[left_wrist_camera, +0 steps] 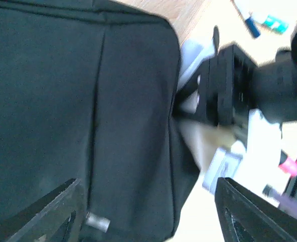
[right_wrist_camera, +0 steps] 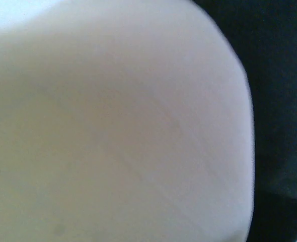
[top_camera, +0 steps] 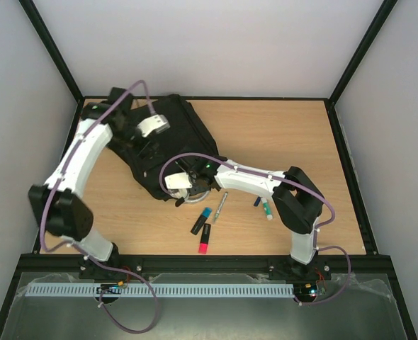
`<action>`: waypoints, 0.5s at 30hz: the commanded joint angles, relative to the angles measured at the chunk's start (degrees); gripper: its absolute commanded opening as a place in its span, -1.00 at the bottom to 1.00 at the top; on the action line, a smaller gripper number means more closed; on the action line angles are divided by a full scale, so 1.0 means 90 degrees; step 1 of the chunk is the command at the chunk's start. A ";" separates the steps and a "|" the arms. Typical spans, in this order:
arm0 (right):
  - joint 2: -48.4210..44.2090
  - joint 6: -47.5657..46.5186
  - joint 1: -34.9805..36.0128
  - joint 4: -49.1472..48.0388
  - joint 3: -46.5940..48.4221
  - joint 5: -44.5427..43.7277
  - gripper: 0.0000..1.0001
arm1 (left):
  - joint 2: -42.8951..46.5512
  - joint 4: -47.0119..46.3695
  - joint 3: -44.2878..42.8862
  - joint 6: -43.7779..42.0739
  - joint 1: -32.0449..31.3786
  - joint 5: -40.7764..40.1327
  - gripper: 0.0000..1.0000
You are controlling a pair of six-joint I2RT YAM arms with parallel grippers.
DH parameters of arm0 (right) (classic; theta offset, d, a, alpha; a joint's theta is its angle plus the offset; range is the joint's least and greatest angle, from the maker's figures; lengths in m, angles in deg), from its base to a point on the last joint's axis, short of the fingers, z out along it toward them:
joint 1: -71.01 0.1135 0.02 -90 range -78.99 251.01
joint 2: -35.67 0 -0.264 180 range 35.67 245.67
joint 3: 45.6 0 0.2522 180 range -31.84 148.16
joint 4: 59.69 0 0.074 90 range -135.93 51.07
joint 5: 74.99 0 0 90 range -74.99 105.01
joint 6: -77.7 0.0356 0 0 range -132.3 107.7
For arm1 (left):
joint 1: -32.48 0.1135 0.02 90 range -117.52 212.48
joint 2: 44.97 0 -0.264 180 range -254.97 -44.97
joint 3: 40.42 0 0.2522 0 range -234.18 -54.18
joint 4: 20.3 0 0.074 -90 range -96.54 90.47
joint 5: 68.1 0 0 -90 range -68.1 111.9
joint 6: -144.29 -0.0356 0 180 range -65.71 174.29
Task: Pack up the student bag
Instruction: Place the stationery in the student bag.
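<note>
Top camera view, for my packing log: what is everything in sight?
backpack: 1, black, far left part of the table
silver pen: 1, silver, just right of the backpack's near corner
blue-capped marker: 1, black with a blue cap, left of the silver pen
pink highlighter: 1, black with a pink end, closest to the front edge
dark blue pen: 1, dark blue, by the right arm's elbow
green marker: 1, white and green, beside the dark blue pen
table: 1, light wood, black rim
left fingers: 2, black, spread open over the backpack
right fingers: black, at the backpack's near corner; open or shut unclear
</note>
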 commanded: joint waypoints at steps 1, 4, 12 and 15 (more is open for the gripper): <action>-0.0378 0.0384 0.0016 -0.0393 -0.0084 -0.0279 -0.50 | 0.1225 -0.0063 0.0979 -0.0799 0.0395 0.0025 0.50; -0.0353 0.0567 0.0016 -0.0357 -0.0054 -0.0325 -0.50 | 0.1520 0.0156 0.1631 -0.1117 0.0567 0.0126 0.52; -0.0287 0.0969 0.0014 -0.0473 -0.0076 -0.0344 -0.50 | 0.2624 -0.1198 0.3620 -0.1488 0.0708 0.0892 0.47; -0.0238 0.1063 0.0016 -0.0492 -0.0002 -0.0326 -0.50 | 0.2822 -0.2196 0.4147 -0.1034 0.0713 0.0912 0.47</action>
